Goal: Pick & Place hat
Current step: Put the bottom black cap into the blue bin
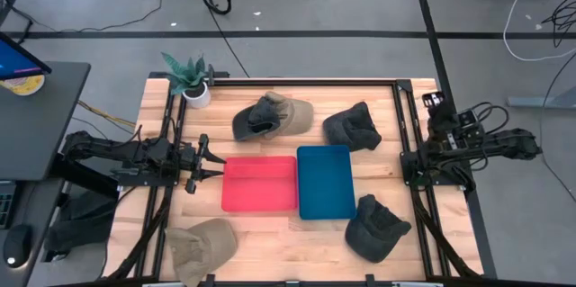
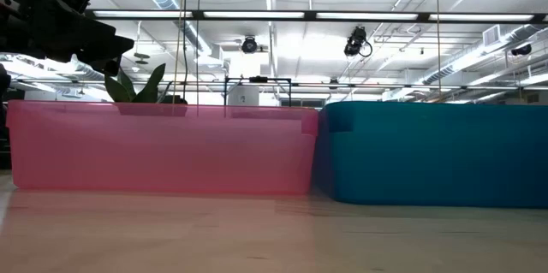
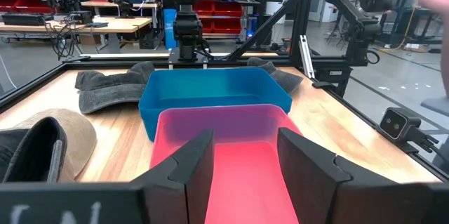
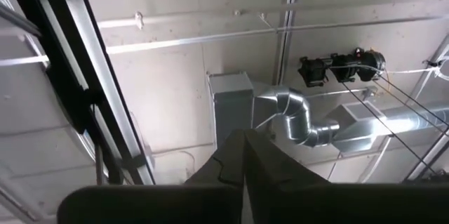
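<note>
Several hats lie flat on the wooden table: a tan-and-dark one (image 1: 270,116) and a dark one (image 1: 351,127) on the far side, another dark one (image 1: 376,227) near the right, and a tan one (image 1: 202,244) at the near edge. A pink tray (image 1: 259,183) and a blue tray (image 1: 325,181) sit side by side in the middle. My left gripper (image 1: 205,163) hovers open just left of the pink tray (image 3: 238,161), its fingers (image 3: 200,161) pointing level toward the right. My right arm (image 1: 450,143) is folded at the right edge; its gripper (image 4: 243,157) is shut and points up at the ceiling.
A potted plant (image 1: 191,78) stands at the table's far left corner. A black frame rail (image 1: 306,80) borders the far edge and both sides. A side table with a screen (image 1: 18,71) stands left of the table. Bare wood lies between the trays and the near edge.
</note>
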Controlling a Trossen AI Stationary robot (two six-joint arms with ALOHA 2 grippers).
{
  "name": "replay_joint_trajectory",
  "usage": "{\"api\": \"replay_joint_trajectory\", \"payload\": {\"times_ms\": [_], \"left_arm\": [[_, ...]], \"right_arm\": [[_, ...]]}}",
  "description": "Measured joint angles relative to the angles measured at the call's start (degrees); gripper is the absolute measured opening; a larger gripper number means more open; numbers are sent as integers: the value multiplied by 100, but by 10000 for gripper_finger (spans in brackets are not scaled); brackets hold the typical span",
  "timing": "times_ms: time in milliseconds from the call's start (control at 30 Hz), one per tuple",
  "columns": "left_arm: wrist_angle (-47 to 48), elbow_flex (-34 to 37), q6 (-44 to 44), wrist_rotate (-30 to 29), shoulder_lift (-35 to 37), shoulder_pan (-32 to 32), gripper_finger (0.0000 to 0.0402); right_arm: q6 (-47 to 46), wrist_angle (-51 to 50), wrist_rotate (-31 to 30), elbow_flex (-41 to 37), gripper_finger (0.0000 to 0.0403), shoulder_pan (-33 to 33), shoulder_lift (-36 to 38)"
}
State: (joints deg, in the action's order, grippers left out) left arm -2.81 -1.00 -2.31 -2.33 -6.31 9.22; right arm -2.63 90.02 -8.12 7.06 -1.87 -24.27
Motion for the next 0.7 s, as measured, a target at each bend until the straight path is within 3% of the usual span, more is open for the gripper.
{"api": "replay_joint_trajectory", "payload": {"times_ms": [433, 600, 700], "left_arm": [[1, 1, 0, 0, 0, 0, 161], [1, 0, 2, 0, -2, 0, 161], [0, 0, 0, 1, 0, 0, 161]], "right_arm": [[-742, -224, 8, 516, 13, 1, 0], [-741, -826, 66, 866, 13, 0, 0], [-536, -1691, 322, 1256, 13, 2, -2]]}}
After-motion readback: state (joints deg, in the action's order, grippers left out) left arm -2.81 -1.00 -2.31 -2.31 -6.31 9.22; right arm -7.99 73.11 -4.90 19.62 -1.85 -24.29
